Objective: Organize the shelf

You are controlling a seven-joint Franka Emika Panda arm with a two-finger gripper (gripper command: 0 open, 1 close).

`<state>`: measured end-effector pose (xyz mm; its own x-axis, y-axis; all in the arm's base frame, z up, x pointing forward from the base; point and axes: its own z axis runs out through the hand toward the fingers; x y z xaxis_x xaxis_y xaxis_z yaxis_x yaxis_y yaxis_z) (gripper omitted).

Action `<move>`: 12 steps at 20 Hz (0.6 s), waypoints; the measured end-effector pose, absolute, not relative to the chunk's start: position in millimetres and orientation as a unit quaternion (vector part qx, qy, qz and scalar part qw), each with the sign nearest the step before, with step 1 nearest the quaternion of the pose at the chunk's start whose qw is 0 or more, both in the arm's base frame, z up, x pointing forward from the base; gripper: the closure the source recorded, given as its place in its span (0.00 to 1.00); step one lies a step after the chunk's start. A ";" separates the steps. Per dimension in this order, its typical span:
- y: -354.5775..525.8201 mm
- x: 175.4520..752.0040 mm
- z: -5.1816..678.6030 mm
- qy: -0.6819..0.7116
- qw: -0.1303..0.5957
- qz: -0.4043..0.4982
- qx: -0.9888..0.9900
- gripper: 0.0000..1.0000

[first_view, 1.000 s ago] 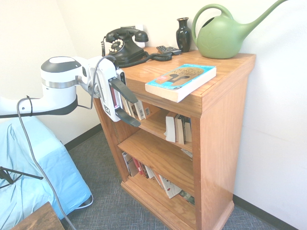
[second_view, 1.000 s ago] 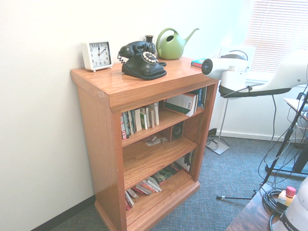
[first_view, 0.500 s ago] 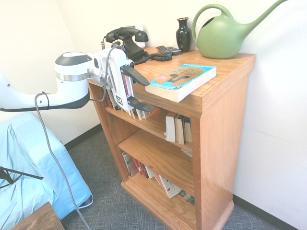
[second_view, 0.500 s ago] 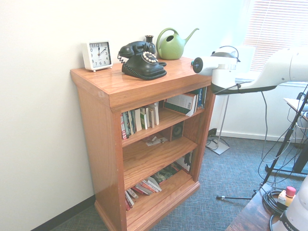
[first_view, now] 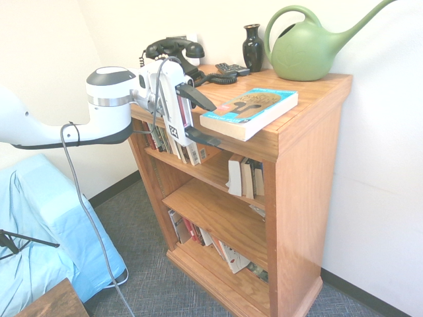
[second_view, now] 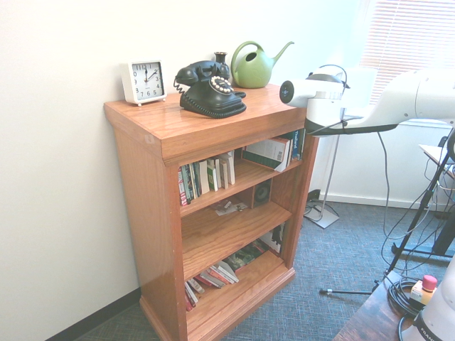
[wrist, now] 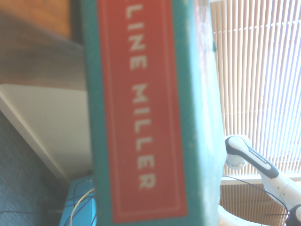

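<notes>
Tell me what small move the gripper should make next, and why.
Probably ease forward until the fingers straddle the book's edge, then close. The open gripper points about level at the book lying on the shelf top, one finger above and one below its overhanging corner.

The shelf (first_view: 310, 125) top carries a book (first_view: 250, 111), telephone (second_view: 208, 88), vase (first_view: 252, 47), watering can (first_view: 307, 47) and clock (second_view: 143, 81).

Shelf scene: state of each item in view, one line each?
gripper: open, level, fingers above and below the book's overhanging corner
book: flat on the shelf top, corner over the front edge
shelf: upright, books on upper and bottom boards
phone: handset on cradle
watering can: upright on top
vase: upright
clock: upright against the wall
</notes>
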<state>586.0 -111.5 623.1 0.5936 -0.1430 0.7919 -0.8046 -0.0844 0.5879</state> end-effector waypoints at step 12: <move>-122.3 595.7 612.6 -0.349 0.585 0.273 0.679 0.00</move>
